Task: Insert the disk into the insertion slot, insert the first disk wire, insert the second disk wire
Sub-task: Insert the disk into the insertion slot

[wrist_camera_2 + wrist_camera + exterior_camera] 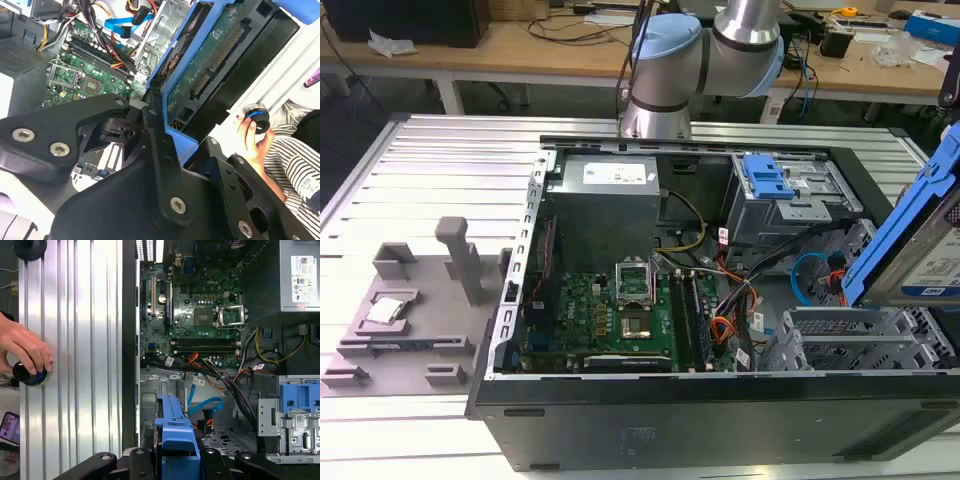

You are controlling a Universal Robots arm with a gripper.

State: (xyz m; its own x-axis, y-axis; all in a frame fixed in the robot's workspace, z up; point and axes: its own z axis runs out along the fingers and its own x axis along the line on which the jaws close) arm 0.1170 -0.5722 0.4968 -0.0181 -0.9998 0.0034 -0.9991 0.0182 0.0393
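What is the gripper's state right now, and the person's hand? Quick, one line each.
Gripper: closed on the disk, which is tilted.
Person's hand: fingers resting on a round black knob.

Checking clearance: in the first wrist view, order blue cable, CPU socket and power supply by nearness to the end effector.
From the end effector:
1. Blue cable, beside the held disk.
2. CPU socket, on the motherboard.
3. Power supply, past the motherboard.

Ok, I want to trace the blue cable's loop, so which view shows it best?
The first wrist view: the blue cable shows most of its loop in the open. The exterior view shows the loop beside the raised disk. The second wrist view catches a short stretch.
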